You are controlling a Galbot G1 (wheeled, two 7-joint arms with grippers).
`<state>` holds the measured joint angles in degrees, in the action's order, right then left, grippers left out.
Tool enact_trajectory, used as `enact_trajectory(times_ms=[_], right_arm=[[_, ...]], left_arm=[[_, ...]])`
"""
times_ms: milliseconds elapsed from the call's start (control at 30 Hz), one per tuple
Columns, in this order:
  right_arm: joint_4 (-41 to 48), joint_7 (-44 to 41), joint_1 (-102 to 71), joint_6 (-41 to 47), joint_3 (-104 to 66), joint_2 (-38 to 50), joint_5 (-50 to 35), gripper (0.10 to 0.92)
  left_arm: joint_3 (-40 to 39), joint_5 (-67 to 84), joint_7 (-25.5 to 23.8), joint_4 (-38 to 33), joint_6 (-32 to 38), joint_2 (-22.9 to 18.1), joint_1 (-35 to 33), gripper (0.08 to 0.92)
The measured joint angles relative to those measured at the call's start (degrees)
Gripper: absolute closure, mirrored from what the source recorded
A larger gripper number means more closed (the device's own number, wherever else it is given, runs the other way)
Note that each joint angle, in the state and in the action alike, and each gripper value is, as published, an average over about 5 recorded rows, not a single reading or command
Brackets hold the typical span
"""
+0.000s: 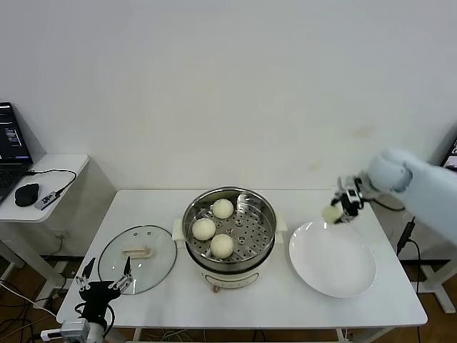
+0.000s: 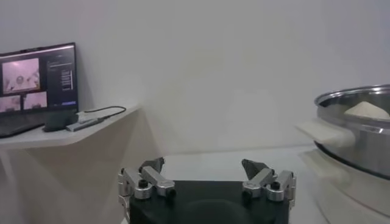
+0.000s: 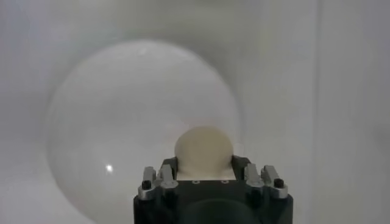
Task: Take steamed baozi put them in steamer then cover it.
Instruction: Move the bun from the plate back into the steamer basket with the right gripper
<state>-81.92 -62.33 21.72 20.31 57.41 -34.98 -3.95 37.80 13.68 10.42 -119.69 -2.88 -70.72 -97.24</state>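
The steamer (image 1: 265, 214) stands at the table's middle with three baozi on its perforated tray: one at the back (image 1: 223, 208), one at the left (image 1: 203, 228), one at the front (image 1: 221, 245). My right gripper (image 1: 335, 211) is shut on the fourth baozi (image 1: 331, 214) and holds it in the air above the far edge of the white plate (image 1: 343, 275). In the right wrist view the baozi (image 3: 203, 151) sits between the fingers above the plate (image 3: 109, 115). My left gripper (image 1: 106, 280) is open and empty at the table's front left. The steamer's rim (image 2: 350, 100) shows in the left wrist view.
The glass lid (image 1: 137, 250) with a cream handle lies flat on the table left of the steamer. A side desk (image 1: 53, 168) at the far left holds a laptop, a mouse and cables. The table's front edge is close to my left gripper.
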Motion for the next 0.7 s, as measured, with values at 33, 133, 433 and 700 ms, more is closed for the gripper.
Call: enact_trajectory(times_ms=[33, 133, 433, 700], right_arm=[[-0.57, 0.23, 1.86, 0.55, 1.18, -0.66, -1.25, 0.456], [-2.16, 1.14, 6.76, 2.40, 4.51, -2.96, -5.18, 0.452], [-4.87, 6.10, 13.50, 8.70, 10.73, -10.97, -16.78, 0.448], [-3.95, 10.87, 12.17, 13.61, 12.90, -18.37, -21.60, 0.448]], left_arm=[[0.01, 0.03, 0.00, 0.00, 0.00, 0.06, 0.04, 0.177], [0.03, 0.01, 0.02, 0.08, 0.01, 0.09, 0.13, 0.177], [0.08, -0.37, 0.06, 0.45, 0.15, -0.51, 0.36, 0.177], [0.69, -0.77, 0.06, 0.05, 0.34, -1.27, 0.33, 0.177]])
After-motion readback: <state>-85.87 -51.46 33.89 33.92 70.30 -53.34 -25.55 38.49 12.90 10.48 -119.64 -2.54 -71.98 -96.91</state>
